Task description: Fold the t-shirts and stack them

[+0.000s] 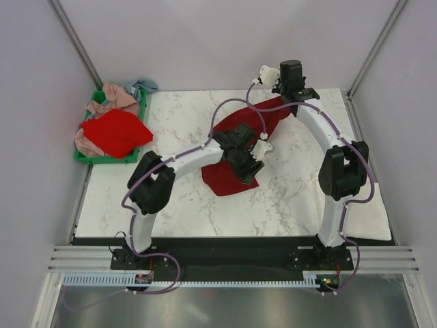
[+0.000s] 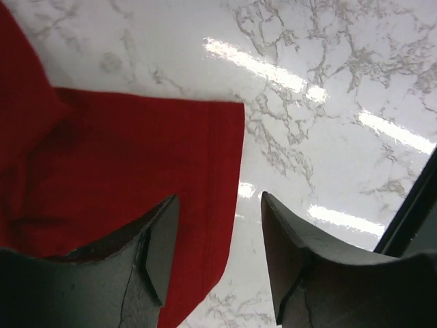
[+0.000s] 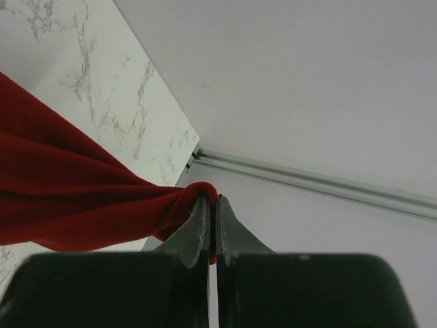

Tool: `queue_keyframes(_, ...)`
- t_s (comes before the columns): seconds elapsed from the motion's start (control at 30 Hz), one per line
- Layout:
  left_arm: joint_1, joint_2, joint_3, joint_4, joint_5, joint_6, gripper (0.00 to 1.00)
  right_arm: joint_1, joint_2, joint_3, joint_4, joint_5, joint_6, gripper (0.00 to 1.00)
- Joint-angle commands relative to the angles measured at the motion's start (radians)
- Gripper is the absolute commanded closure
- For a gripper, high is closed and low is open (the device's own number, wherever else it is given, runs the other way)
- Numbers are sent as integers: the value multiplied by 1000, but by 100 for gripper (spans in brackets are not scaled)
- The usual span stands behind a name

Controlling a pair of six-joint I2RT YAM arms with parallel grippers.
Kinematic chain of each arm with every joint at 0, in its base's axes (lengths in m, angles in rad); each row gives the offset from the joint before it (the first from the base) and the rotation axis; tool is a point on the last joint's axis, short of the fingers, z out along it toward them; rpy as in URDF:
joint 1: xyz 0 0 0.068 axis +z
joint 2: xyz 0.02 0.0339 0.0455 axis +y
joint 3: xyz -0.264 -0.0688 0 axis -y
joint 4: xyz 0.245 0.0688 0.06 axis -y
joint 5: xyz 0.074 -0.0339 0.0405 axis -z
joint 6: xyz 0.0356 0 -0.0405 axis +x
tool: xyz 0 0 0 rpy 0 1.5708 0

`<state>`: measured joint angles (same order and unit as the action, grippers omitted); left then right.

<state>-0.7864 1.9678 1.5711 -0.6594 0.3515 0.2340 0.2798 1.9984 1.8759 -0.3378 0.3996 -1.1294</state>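
- Notes left gripper (image 2: 218, 199) open, straddling the hem of the dark crimson t-shirt (image 2: 130, 164) on the marble table (image 1: 184, 205); risks closing beside the edge and missing it.
- Finds right gripper (image 3: 212, 202) clamped on bunched cloth near the far edge; risks slippage or dragging the shirt off.

Left jaws parted, right jaws pinched shut.
The left arm (image 1: 184, 158) bends at the elbow and reaches forward and inward. Its left gripper (image 2: 220, 199) points down with fingers well apart, gripping nothing and seemingly hanging free, though the close view leaves that unsure. The right arm (image 1: 326, 133) arches far forward, and its right gripper (image 3: 211, 199) is clamped on a bunched fold of the dark crimson shirt (image 3: 75, 198), which trails to its left.
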Motion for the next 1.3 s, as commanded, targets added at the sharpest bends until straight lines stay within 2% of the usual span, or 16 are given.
queue_keyframes(0.0,-91,95,142,-17,-100,27,40,-17,-38,-32,11,-18,45,100)
queue_keyframes(0.33,-192,235,248,-31,-216,62,36,-77,-90,-121,13,-90,94,100)
queue_keyframes(0.67,-201,286,259,-11,-348,71,47,-94,-148,-213,11,-140,122,100)
queue_keyframes(0.77,-201,270,221,-5,-348,68,55,-97,-158,-230,11,-146,135,100)
queue_keyframes(0.87,-201,255,196,-2,-348,73,73,-97,-167,-242,11,-148,146,100)
queue_keyframes(0.9,-201,247,190,0,-348,79,85,-96,-171,-244,11,-150,146,100)
queue_keyframes(0.97,-201,218,187,0,-348,82,98,-99,-173,-245,13,-139,143,100)
queue_keyframes(1.03,-198,178,178,-2,-373,91,98,-102,-179,-241,10,-125,146,100)
queue_keyframes(1.13,-182,31,147,-5,-404,116,98,-103,-210,-232,-16,-128,158,100)
queue_keyframes(1.27,-76,-202,66,-20,-411,146,98,-102,-277,-219,-117,-163,242,100)
